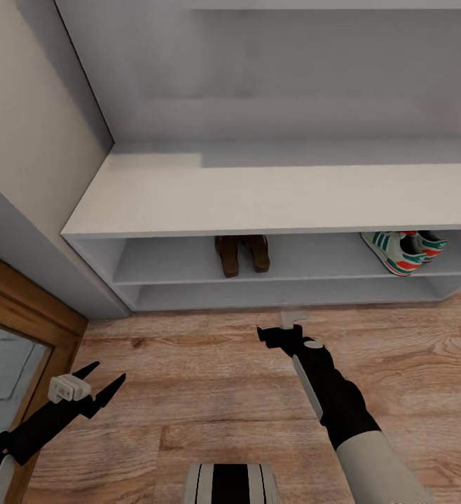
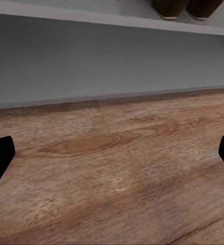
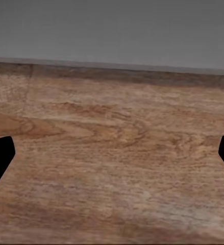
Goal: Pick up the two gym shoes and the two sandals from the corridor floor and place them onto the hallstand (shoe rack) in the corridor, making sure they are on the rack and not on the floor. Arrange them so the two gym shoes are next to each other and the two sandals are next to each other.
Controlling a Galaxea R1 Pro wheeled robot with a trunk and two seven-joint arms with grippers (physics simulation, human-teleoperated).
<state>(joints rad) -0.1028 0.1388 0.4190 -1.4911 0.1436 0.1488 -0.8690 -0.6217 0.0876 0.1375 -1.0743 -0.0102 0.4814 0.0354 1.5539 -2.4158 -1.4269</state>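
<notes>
This place looks like the entrance corridor of a home. A low pale hallstand (image 1: 258,199) stands against the wall, on a wood plank floor (image 1: 188,392). On its upper shelf are sandals (image 1: 242,253) and gym shoes (image 1: 402,250). Left of the hallstand is a wooden door frame (image 1: 27,301).
</notes>
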